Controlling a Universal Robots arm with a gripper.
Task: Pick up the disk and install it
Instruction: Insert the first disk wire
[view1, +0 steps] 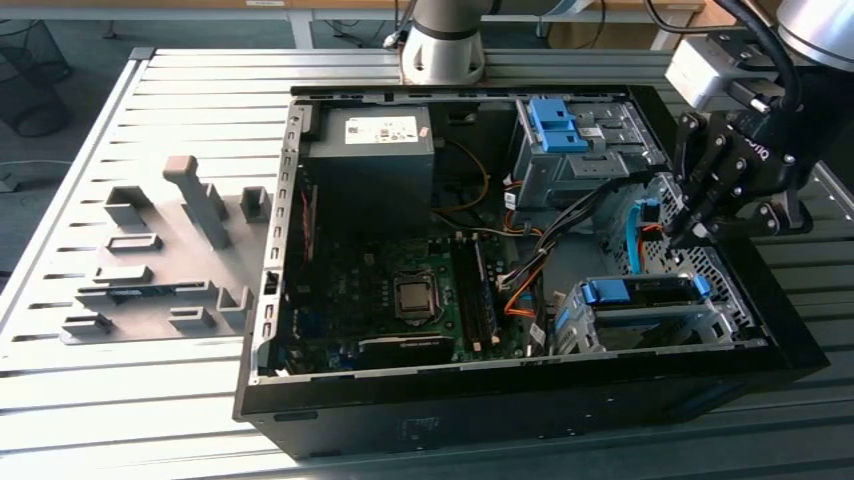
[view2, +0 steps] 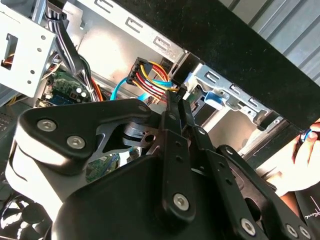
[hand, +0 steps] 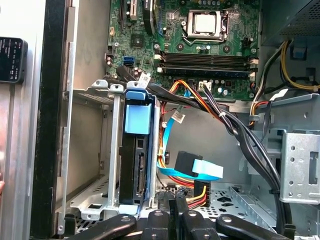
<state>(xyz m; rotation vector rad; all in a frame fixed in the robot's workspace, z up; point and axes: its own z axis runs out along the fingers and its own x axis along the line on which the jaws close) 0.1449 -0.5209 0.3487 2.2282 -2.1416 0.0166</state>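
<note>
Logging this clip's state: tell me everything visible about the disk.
The disk sits on edge in the grey metal drive cage inside the open computer case. In the first wrist view its exposed end is dark, capped by a light-blue plastic handle, with blue rail ends showing at the bottom. In the exterior view it lies in the cage near the case's front corner. The end effector is close by, not holding it.

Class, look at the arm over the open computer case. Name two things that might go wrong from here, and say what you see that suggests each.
1. The gripper hangs close to loose blue and orange cables beside the disk in its cage; it may snag them.
2. A person's hand is near the case edge, so a sudden arm move might strike it.
</note>
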